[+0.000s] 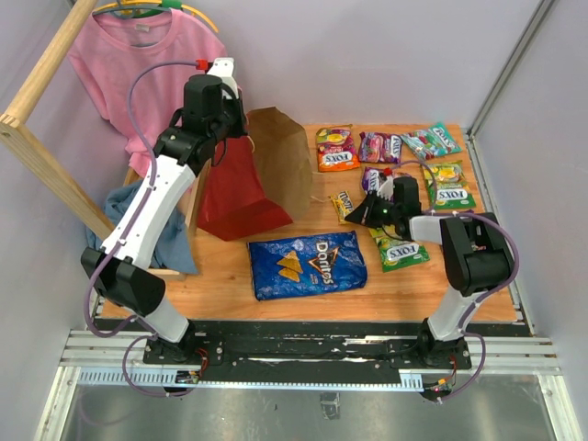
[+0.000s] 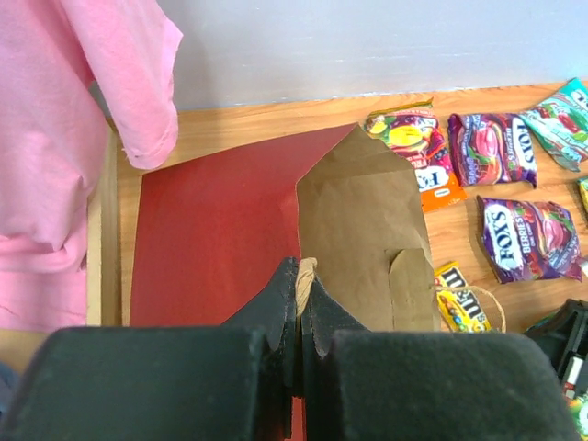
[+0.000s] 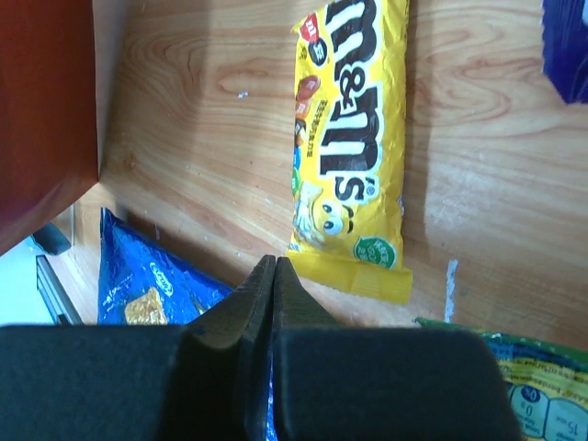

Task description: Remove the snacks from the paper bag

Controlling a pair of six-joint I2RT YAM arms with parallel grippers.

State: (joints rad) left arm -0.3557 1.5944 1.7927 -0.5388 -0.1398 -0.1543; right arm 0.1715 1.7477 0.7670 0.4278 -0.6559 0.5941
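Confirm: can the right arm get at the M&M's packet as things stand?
Probably yes. The right gripper is shut and empty, close beside the M&M's packet, which lies flat on the table with nothing over it. It would have to open first.

"fox's": on the orange packet [image 1: 337, 149]. "doritos": on the large blue bag [image 1: 308, 265], at 6 o'clock from the orange packet. "fox's": on the green packet [image 1: 401, 248], at 5 o'clock from it. "m&m's": on the yellow packet [image 3: 349, 138]. "fox's berries": on the purple packet [image 2: 528, 237].
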